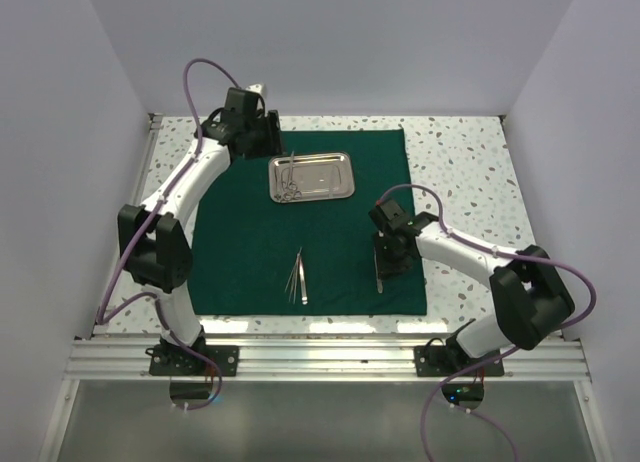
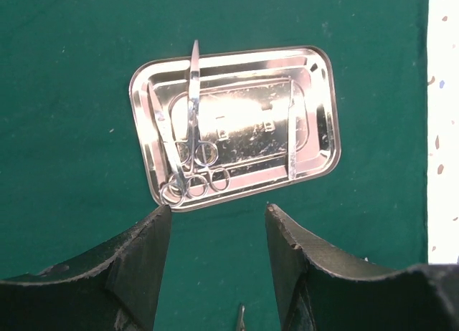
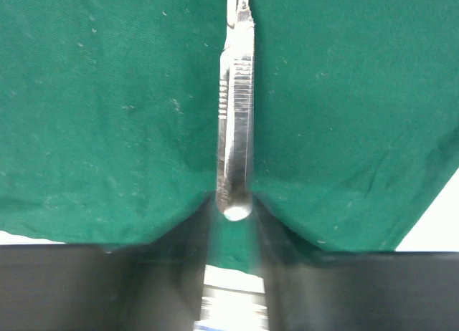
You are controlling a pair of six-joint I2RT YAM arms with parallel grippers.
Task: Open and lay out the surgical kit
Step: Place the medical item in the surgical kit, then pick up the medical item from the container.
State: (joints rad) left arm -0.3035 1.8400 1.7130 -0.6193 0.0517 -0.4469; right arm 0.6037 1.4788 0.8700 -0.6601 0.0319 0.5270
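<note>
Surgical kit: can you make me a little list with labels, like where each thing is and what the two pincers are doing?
cloth: dark green, spread flat
tray: shiny steel, on the cloth
in tray: ring-handled instruments
tweezers: on the cloth, near front edge
scalpel handle: lying on the cloth
left pincer: open, empty, beside the tray
right pincer: close around the handle's end; grip unclear

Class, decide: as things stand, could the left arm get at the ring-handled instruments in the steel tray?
Probably yes. The left gripper hangs open right by the tray, with only bare cloth between it and the ring-handled instruments; the right arm is well away.
</note>
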